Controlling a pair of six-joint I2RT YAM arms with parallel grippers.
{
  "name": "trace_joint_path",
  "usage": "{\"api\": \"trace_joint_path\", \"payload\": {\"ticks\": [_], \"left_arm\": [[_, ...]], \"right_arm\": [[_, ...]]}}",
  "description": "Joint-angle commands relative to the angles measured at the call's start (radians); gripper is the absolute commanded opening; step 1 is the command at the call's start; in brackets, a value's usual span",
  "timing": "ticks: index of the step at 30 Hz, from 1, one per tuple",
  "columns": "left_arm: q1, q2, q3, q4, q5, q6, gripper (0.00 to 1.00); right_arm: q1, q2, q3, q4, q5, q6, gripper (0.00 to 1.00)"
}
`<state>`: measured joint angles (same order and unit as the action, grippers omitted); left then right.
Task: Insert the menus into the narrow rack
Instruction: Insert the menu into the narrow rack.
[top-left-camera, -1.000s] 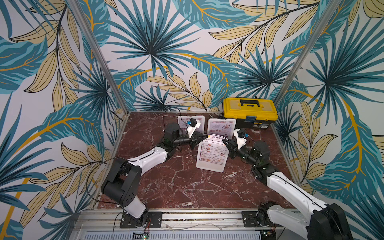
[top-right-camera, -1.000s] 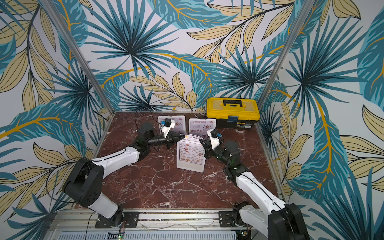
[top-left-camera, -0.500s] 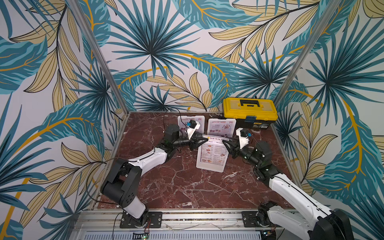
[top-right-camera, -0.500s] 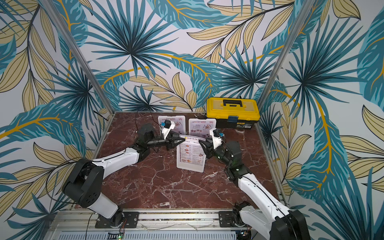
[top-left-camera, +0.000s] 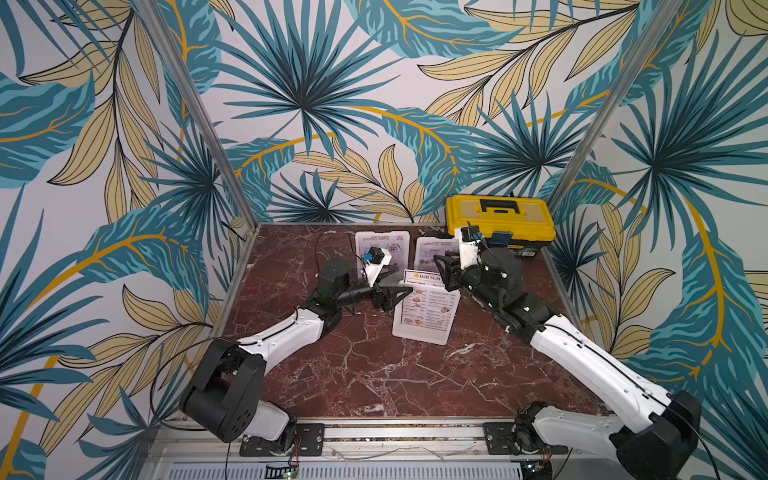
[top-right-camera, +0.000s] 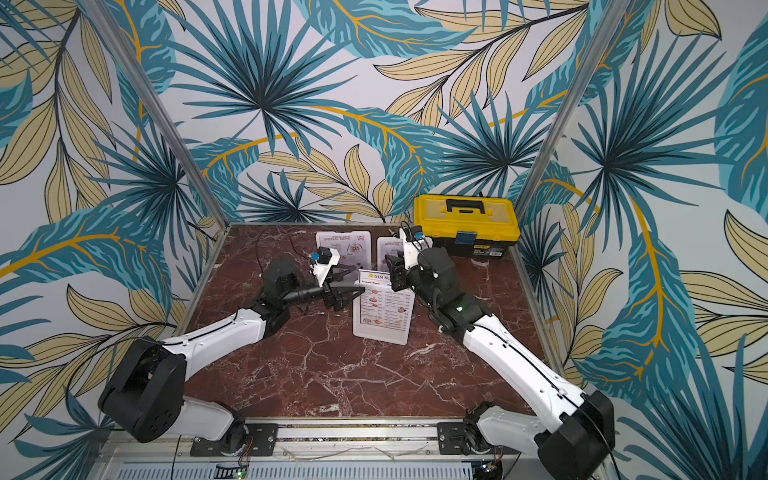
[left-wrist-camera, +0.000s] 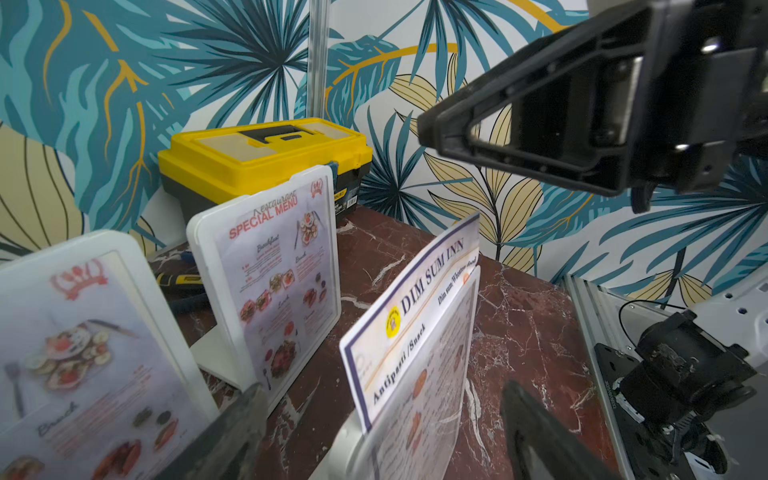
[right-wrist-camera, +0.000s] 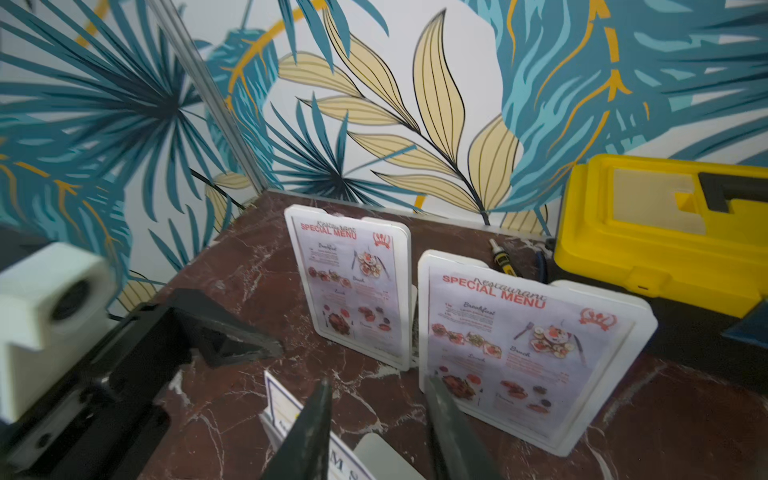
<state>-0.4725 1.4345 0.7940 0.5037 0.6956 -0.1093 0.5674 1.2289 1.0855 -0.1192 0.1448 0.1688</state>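
The white "DIM SUM INN" menu (top-left-camera: 428, 307) (top-right-camera: 384, 307) (left-wrist-camera: 419, 299) stands in the front narrow rack (top-left-camera: 419, 336) (top-right-camera: 380, 337), its title strip sticking out above the clear front. My left gripper (top-left-camera: 401, 283) (top-right-camera: 356, 282) (left-wrist-camera: 381, 386) is open, one finger on each side of the menu's near edge and not touching it. My right gripper (top-left-camera: 439, 272) (top-right-camera: 390, 272) (right-wrist-camera: 379, 381) hangs open just above the menu's other top corner (right-wrist-camera: 286, 415). Two "SPECIAL MENU" sheets (top-left-camera: 382, 245) (top-left-camera: 436, 249) (right-wrist-camera: 349, 286) (right-wrist-camera: 523, 336) sit in white racks behind.
A yellow toolbox (top-left-camera: 498, 218) (top-right-camera: 465, 220) (right-wrist-camera: 665, 232) stands at the back right, close behind the right wrist. A small yellow-and-black tool (right-wrist-camera: 503, 262) lies between the toolbox and the back racks. Patterned walls close in three sides of the marble table (top-left-camera: 374, 374).
Both grippers have gone from shut on the menu's top edge to open. The right gripper has drawn back a little. The menu stays standing in the front rack.
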Motion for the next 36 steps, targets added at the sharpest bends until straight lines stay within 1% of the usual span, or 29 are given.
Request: {"api": "trace_joint_path", "payload": {"ticks": [1,4,9,19,26,36], "left_arm": [[-0.003,-0.058,-0.059,0.009,-0.062,0.024,0.89],[-0.003,-0.096,-0.102,0.009,-0.085,0.024,0.89],[-0.003,-0.124,-0.144,0.009,-0.105,0.028,0.89],[-0.003,-0.117,-0.163,0.009,-0.094,0.03,0.89],[-0.003,-0.093,-0.162,0.008,-0.078,0.029,0.89],[-0.003,-0.086,-0.167,0.009,-0.082,0.038,0.89]], "right_arm": [[0.014,0.068,0.044,-0.171,0.163,0.003,0.38],[0.031,0.098,0.063,-0.196,0.19,0.006,0.38],[0.063,0.104,0.043,-0.194,0.212,0.015,0.38],[0.083,0.123,-0.009,-0.164,0.269,0.051,0.38],[0.117,0.147,-0.033,-0.143,0.305,0.064,0.38],[0.139,0.183,0.062,-0.159,0.304,0.032,0.38]]}}
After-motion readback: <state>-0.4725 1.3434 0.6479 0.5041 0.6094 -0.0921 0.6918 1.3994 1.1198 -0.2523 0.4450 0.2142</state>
